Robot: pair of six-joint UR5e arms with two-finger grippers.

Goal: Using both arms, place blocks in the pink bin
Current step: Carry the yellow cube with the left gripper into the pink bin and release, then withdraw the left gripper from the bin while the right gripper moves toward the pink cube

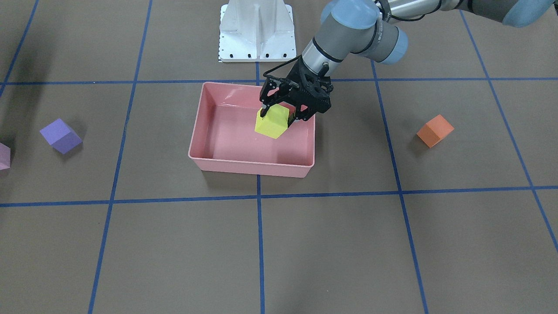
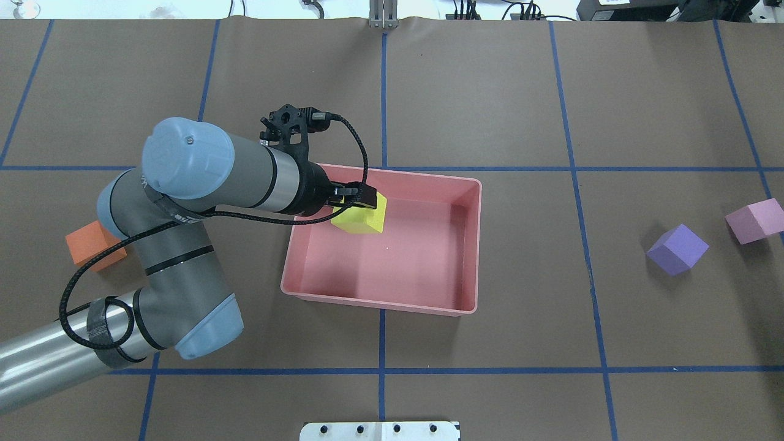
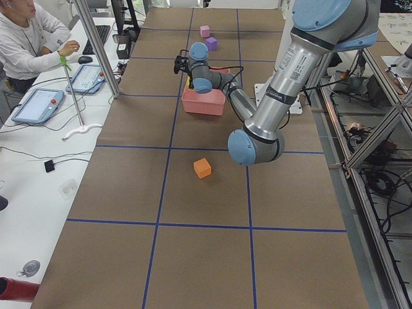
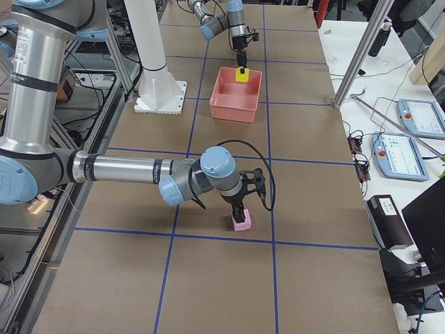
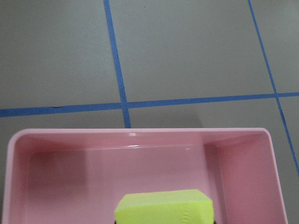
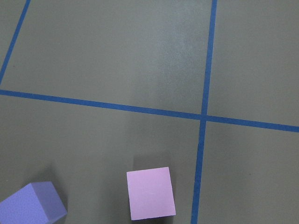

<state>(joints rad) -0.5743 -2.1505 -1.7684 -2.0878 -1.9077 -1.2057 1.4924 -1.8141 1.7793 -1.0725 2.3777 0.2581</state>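
Yellow foam fills the grip of the left claw (image 1: 281, 114): you can see it opening around the yellow block (image 1: 272, 124), which hangs tilted, one corner down, within the walls of the pink bin (image 1: 250, 166) on the side toward the robot's left. That corner does not touch the bin floor. In the left wrist view only the block's top edge shows, cut off at the bottom of the frame.

The orange block (image 2: 89, 244) sits on the worktop (image 1: 331, 244) well apart from the bin, half hidden behind the left arm (image 2: 184, 269) in the overhead view. On the opposite side, the purple block (image 2: 677, 248) and the light pink block (image 2: 754, 220) lie near each other. The front-facing view crops the pink one at its edge.

You get the right claw (image 4: 240, 211) only from the right-end camera, hanging well above the light pink block. It is fully open, and its fingers do not appear in its own wrist view.
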